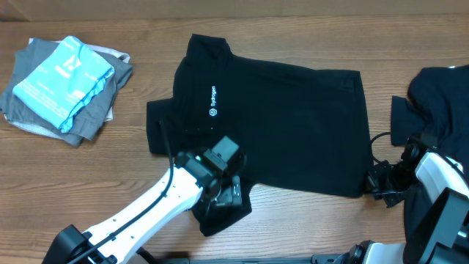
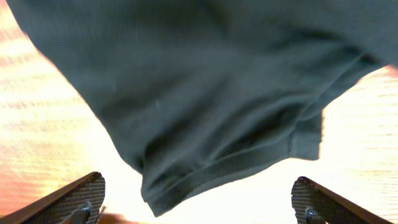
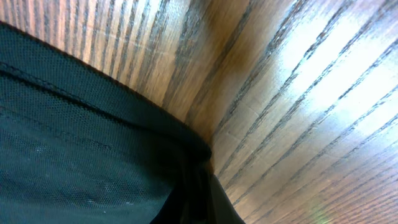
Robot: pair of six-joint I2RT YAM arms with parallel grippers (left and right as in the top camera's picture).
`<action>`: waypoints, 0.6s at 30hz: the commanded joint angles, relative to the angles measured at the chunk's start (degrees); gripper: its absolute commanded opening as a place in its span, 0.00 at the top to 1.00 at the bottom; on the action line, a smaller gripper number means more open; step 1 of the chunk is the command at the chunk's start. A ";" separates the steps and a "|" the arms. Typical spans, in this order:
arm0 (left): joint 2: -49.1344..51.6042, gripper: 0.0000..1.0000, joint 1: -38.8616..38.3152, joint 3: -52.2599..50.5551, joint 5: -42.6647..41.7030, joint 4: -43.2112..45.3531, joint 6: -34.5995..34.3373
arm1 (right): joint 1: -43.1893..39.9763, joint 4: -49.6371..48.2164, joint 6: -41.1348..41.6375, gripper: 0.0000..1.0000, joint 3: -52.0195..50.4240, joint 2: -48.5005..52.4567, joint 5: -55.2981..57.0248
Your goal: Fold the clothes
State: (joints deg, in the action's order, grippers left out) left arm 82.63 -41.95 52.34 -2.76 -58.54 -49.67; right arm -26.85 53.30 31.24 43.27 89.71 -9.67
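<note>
A black T-shirt (image 1: 286,121) with small white lettering (image 1: 212,101) lies spread across the middle of the table. My left gripper (image 1: 229,192) hovers over the shirt's near-left sleeve (image 1: 223,213). In the left wrist view its fingers (image 2: 199,208) are wide open and empty, and the sleeve's hem (image 2: 217,168) lies just ahead between them. My right gripper (image 1: 379,182) is at the shirt's near-right corner. In the right wrist view the jaws (image 3: 205,202) are shut on the hem of the shirt (image 3: 81,155), low against the wood.
A second black garment (image 1: 440,92) lies heaped at the right edge, behind the right arm. A folded stack of grey clothes (image 1: 95,117) with a light blue one (image 1: 62,77) on top sits at the far left. Wooden tabletop (image 1: 308,227) runs along the front.
</note>
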 commanded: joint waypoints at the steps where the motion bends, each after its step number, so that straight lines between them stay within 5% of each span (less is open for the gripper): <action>1: -0.42 0.02 -0.46 -2.95 -1.92 0.26 -6.56 | 0.15 -0.15 -0.22 0.96 -0.31 -0.94 -0.22; 10: -0.46 0.09 -0.33 -10.19 -6.67 6.56 -10.43 | 0.15 -0.07 -0.24 0.95 -0.31 -0.94 -0.04; 18: -3.17 0.09 0.50 -10.71 -5.05 3.58 -10.32 | 0.15 -0.11 -0.22 0.95 -0.31 -0.94 0.61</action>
State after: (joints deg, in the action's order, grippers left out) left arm 82.06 -42.22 42.11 -7.57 -54.00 -58.61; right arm -26.87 53.32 31.24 43.27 89.71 -9.63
